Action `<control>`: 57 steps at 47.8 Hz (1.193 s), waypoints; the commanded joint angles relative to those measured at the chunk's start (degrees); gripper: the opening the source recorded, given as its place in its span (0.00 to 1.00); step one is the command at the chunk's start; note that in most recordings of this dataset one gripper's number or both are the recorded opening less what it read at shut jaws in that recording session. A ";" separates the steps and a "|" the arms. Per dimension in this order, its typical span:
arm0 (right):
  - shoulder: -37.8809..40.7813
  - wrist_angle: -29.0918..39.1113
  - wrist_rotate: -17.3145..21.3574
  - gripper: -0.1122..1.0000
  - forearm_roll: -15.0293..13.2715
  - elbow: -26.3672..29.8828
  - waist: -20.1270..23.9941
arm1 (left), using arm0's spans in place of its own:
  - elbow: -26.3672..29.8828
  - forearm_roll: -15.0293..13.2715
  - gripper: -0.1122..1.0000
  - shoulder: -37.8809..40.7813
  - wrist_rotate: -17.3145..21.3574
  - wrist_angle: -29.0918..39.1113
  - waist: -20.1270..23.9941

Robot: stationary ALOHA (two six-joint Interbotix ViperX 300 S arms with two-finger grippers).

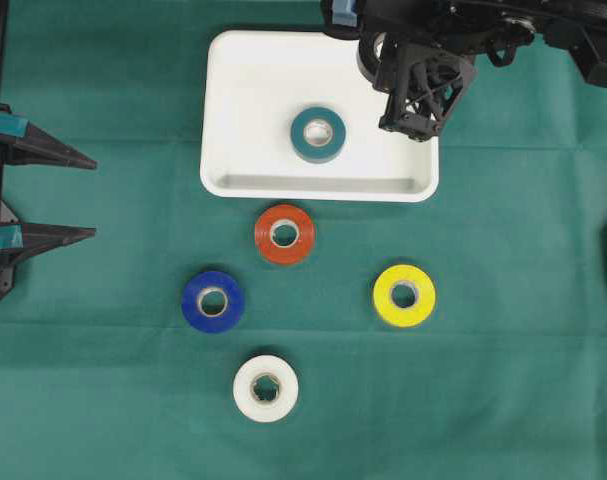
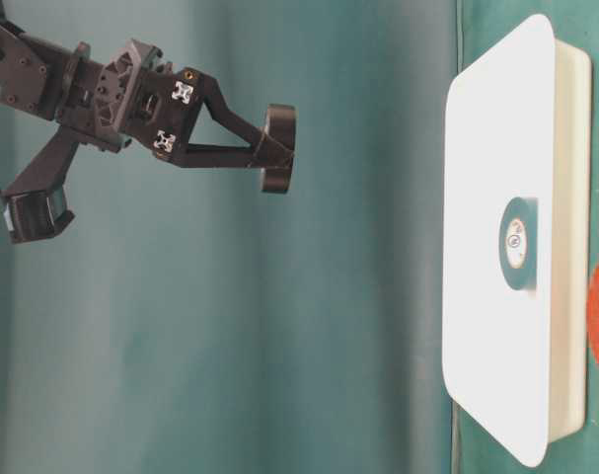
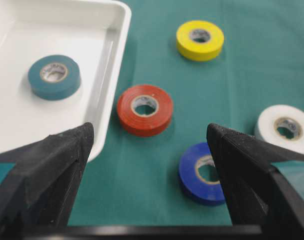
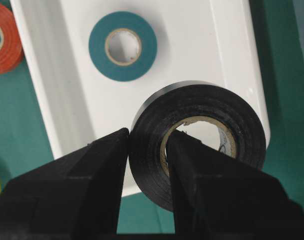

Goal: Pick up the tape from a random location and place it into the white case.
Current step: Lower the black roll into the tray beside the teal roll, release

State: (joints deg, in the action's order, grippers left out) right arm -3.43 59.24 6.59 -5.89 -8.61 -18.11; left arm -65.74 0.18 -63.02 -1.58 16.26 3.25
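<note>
The black tape roll (image 4: 199, 145) hung above the white case (image 1: 253, 90), over its right-hand end as seen from overhead, clear of the tray floor. The right gripper (image 4: 149, 150) was clamped on the wall of that roll, one finger outside the ring and the other through its core. In the table-level view the same roll (image 2: 277, 148) sat at the fingertips, well apart from the case (image 2: 486, 197). A teal tape roll (image 1: 318, 134) lay flat inside the case near its middle. On the green counter (image 1: 523, 400) below the case lay four more rolls: a red one (image 1: 284, 234) just beside the near rim, a blue one (image 1: 213, 301), a yellow one (image 1: 404, 295) and a white one (image 1: 266, 388). The left gripper (image 1: 91, 197) rested at the left edge, its jaws spread wide and holding nothing.
</note>
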 commanded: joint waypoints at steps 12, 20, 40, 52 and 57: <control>-0.70 -0.35 0.00 0.34 -0.18 0.70 0.00 | 0.53 0.00 0.92 0.53 0.09 -0.18 0.00; -0.70 -0.70 0.00 0.34 -0.09 0.44 0.00 | 0.62 0.00 0.92 0.53 0.09 -0.26 0.00; -0.18 -5.27 0.26 0.34 -0.09 -3.78 0.00 | 0.53 0.00 0.92 0.53 0.09 -0.18 0.00; 3.52 -13.36 0.79 0.34 -0.09 -9.40 0.00 | 0.62 0.00 0.92 0.53 0.00 -0.26 0.00; 5.63 -16.88 0.88 0.34 -0.09 -11.51 0.00 | 0.53 -0.09 0.92 0.53 0.00 -0.26 0.00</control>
State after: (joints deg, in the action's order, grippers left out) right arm 1.93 45.09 7.29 -5.89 -19.60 -18.11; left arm -65.83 0.18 -63.02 -1.58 16.26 3.25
